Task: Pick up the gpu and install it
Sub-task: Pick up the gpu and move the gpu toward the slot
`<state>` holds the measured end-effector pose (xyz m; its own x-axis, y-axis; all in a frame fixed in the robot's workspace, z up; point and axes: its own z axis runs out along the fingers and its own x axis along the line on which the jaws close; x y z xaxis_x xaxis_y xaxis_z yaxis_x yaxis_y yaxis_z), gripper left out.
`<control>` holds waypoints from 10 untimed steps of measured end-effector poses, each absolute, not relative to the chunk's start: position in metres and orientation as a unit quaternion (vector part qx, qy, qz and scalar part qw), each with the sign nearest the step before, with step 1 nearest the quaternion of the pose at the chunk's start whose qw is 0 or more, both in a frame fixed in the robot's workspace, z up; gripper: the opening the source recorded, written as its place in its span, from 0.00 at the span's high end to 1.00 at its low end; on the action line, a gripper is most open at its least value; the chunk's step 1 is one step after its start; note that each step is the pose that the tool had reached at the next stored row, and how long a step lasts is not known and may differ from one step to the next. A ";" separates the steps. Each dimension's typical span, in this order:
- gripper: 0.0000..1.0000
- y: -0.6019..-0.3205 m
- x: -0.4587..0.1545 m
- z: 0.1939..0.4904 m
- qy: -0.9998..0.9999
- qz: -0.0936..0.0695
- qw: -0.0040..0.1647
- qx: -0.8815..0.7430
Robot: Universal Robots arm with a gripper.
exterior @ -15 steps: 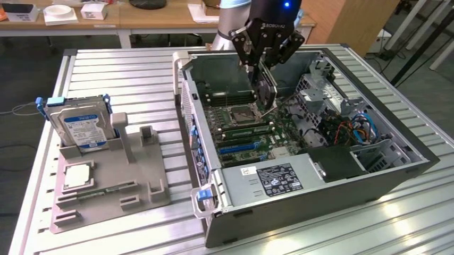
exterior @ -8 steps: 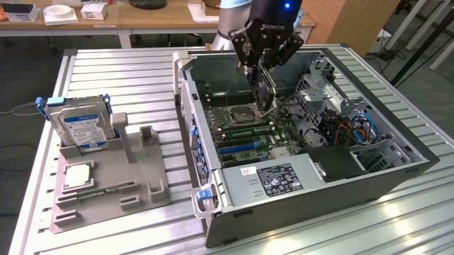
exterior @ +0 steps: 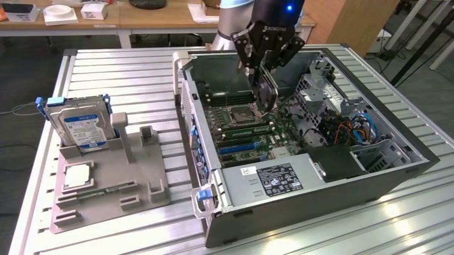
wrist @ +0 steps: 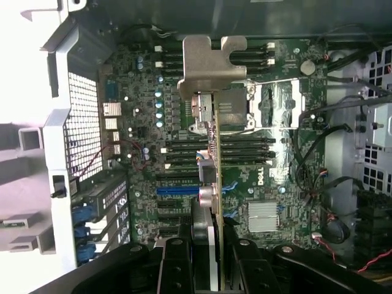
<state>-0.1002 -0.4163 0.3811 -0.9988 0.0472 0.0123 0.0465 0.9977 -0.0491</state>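
The gpu [exterior: 266,91] is a thin dark card that hangs on edge from my gripper [exterior: 260,70], which is shut on its upper edge. It hovers inside the open computer case [exterior: 326,186], above the motherboard [exterior: 248,135] near the CPU socket, apart from the board. In the wrist view the gpu [wrist: 215,153] shows edge-on, with its silvery end bracket [wrist: 211,61] at the far end. My gripper [wrist: 209,251] clamps it, and a black finger [wrist: 176,263] shows beside the card. The blue slot [wrist: 177,190] lies on the board to one side of the card's edge.
A grey fixture tray [exterior: 135,180] stands at the exterior view's left, holding an upright hard drive [exterior: 80,123] and a square CPU chip [exterior: 78,175]. Inside the case are the power supply [exterior: 277,178], drive cages and cables [exterior: 354,130]. The case walls ring the board.
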 end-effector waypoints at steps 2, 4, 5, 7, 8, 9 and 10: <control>0.71 -0.416 -0.100 0.380 -1.000 0.024 0.006 -0.009; 0.71 -0.416 -0.100 0.379 -1.000 0.025 0.006 0.005; 0.71 -0.416 -0.100 0.379 -1.000 0.025 0.006 0.012; 0.71 -0.416 -0.100 0.378 -1.000 0.025 0.006 0.017; 0.71 -0.416 -0.100 0.378 -1.000 0.025 0.006 0.017; 0.71 -0.416 -0.100 0.378 -1.000 0.025 0.006 0.017; 0.71 -0.416 -0.100 0.378 -1.000 0.025 0.006 0.017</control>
<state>-0.1001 -0.4164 0.3782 -0.9994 -0.0331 0.0122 -0.0336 0.9982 -0.0490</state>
